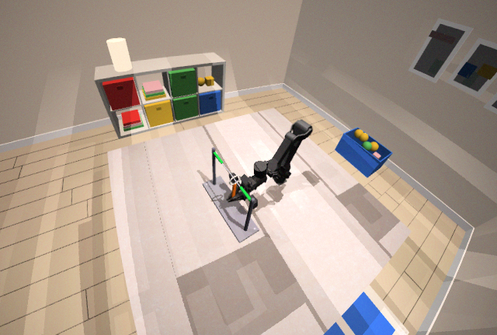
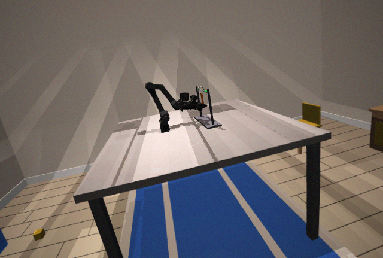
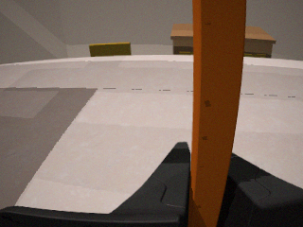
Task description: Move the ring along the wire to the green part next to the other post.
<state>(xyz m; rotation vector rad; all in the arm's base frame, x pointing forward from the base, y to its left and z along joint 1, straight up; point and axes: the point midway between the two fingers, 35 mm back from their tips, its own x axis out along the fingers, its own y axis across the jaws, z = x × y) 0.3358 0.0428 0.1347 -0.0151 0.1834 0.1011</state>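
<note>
The ring [image 1: 230, 179] [image 2: 201, 86] is around the wire, over the grey part close to the green part [image 1: 245, 193] by the near post [image 1: 248, 214] in the top view. The wire appears to pass through it; whether they touch is too small to tell. The other green part [image 1: 217, 157] is by the far post [image 1: 213, 169]. The orange handle [image 1: 234, 191] [image 2: 202, 97] [image 3: 219, 95] hangs down from the ring, nearly upright. My gripper [image 1: 233, 198] [image 2: 204, 106] [image 3: 193, 151] is shut on the handle's lower part, below the wire. The ring is outside the wrist view.
The posts stand on a grey base plate [image 1: 241, 235] [image 2: 218, 124] on the pale table [image 1: 148, 235] [image 2: 173, 156]. The arm [image 1: 286, 150] [image 2: 157, 102] reaches in from one side of the wire. The shelf [image 1: 168, 62] and blue bin [image 1: 355, 158] stand away from the table.
</note>
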